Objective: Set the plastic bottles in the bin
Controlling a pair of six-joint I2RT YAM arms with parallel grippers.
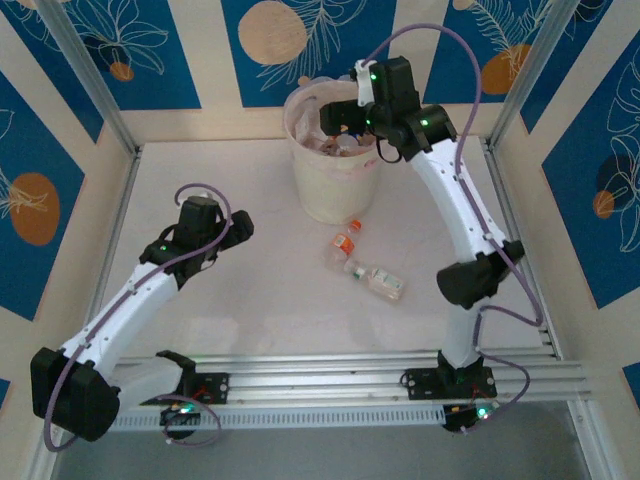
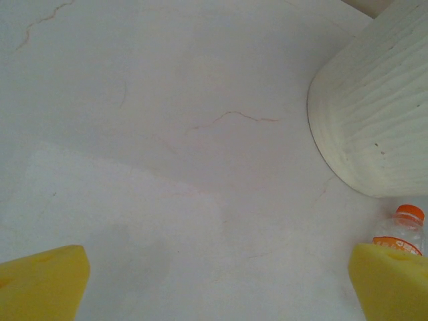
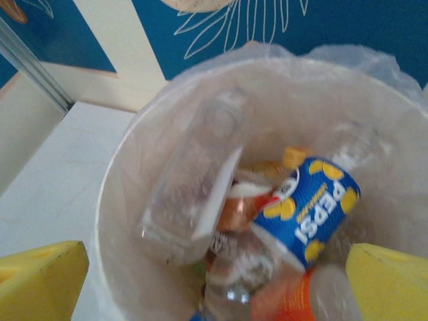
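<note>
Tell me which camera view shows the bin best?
The top external view: the whole bin stands there, with the right gripper over its mouth. The right wrist view looks inside, at bottles lying in it. The left wrist view catches a part of its outer wall.

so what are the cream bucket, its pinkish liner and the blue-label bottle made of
Tall cream-white round bucket: probably moulded plastic, matte, wall finely ribbed.
Thin pinkish liner bag: translucent plastic film, wrinkled, slightly shiny over the rim.
Clear bottle with the blue label: thin glossy plastic, see-through body; label looks like printed film, maybe paper.
</note>
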